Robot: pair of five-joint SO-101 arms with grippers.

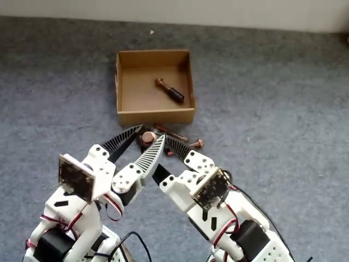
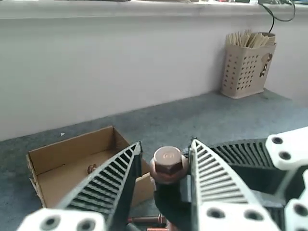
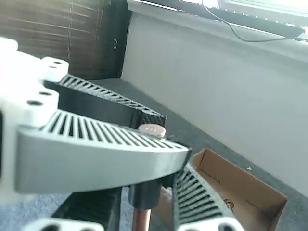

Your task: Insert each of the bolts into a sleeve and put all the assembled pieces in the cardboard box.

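Observation:
The cardboard box (image 1: 154, 115) (image 2: 72, 159) (image 3: 240, 187) lies beyond both arms, with one bolt in a black sleeve (image 1: 170, 91) inside it. In front of the box a copper bolt (image 1: 147, 136) (image 2: 168, 163) (image 3: 151, 130) stands head up in a black sleeve (image 2: 171, 195) (image 3: 144, 192). My right gripper (image 1: 168, 143) (image 3: 144, 204) is shut on that sleeve from the side. My left gripper (image 1: 150, 132) (image 2: 166, 149) is open, its fingers flanking the bolt head with a small gap. Two loose bolts (image 1: 172, 132) (image 1: 193, 144) lie on the carpet by the box's front wall.
Grey carpet covers the table on all sides. A perforated beige holder (image 2: 248, 65) full of sticks stands far off by the wall. The two arms are crowded together right at the box's near wall.

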